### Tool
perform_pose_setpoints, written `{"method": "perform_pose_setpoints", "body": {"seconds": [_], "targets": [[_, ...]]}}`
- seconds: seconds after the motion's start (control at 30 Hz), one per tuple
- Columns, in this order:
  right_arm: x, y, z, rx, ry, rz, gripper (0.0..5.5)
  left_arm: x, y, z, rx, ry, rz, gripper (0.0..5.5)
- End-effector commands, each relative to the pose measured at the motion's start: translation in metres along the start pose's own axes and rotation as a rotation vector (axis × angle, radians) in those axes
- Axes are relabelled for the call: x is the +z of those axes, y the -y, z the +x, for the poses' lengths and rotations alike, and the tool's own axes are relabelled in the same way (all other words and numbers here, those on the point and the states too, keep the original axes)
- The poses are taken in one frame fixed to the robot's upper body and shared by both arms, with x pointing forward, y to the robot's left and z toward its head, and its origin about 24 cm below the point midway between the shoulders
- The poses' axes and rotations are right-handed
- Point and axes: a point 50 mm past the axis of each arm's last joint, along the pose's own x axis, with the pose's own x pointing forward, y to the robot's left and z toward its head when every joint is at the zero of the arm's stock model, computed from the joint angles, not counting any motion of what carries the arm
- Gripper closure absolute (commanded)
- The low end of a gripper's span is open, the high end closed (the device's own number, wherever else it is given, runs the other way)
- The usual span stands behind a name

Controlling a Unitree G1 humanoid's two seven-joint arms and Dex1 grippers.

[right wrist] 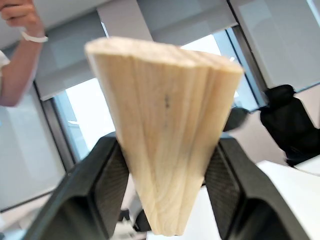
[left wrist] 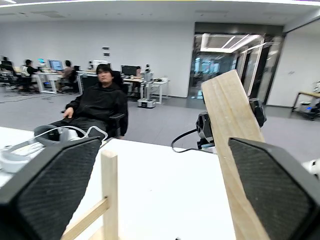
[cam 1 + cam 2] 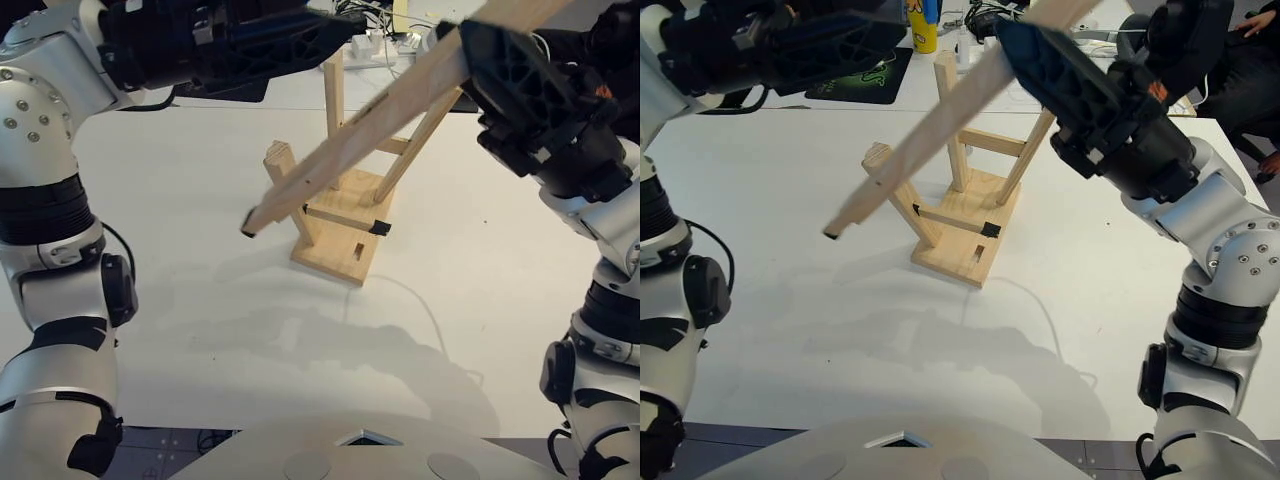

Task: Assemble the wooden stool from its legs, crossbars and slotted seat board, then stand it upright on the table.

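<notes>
R hand (image 1: 167,165) clamped on 4th leg (image 3: 340,155); L hand (image 2: 165,185) wide open, empty. Risk: leg's free end swings into half-built stool (image 3: 335,255), knocks joints loose.

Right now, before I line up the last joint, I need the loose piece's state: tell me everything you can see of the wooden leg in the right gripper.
The wooden leg is a long, pale, straight-grained bar of squared section with a dark cap on its lower end. The right gripper clamps it near the upper end. It slants down toward the robot's left, capped end in the air above the table, crossing in front of the partly built stool; whether they touch cannot be told.
</notes>
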Motion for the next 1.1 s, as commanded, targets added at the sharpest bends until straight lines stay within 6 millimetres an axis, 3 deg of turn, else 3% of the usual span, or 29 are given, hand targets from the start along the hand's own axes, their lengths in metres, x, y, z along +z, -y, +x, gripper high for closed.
{"method": "perform_pose_setpoints", "body": {"seconds": [0.03,0.1,0.2,0.27,0.43,0.53,0.73,0.93,1.1], "targets": [[0.015,0.005,-0.034,-0.095,-0.041,-0.041,3.42,-0.013,-0.003,-0.02,0.075,-0.11,0.083,0.5],[0.023,0.003,-0.05,-0.139,-0.06,-0.066,3.42,-0.027,-0.005,-0.027,0.117,-0.218,0.149,0.5],[0.027,0.001,-0.058,-0.152,-0.07,-0.08,3.42,-0.033,-0.006,-0.03,0.12,-0.26,0.185,0.5],[0.029,-0.008,-0.075,-0.168,-0.086,-0.072,3.42,-0.055,-0.009,-0.037,0.159,-0.4,0.257,0.5],[0.021,-0.017,-0.097,-0.207,-0.169,-0.034,3.42,-0.079,-0.006,-0.042,0.153,-0.488,0.289,0.5],[0.019,-0.019,-0.103,-0.22,-0.195,-0.03,3.42,-0.083,-0.006,-0.042,0.155,-0.497,0.3,0.5],[-0.005,0.003,-0.123,-0.461,-0.368,-0.094,3.42,-0.081,-0.02,-0.048,0.281,-0.478,0.349,0.5],[-0.016,0.014,-0.12,-0.463,-0.323,-0.164,3.42,-0.078,-0.029,-0.048,0.342,-0.45,0.362,0.5],[-0.022,0.017,-0.104,-0.44,-0.234,-0.256,3.42,-0.079,-0.035,-0.048,0.369,-0.456,0.369,0.5]]}}
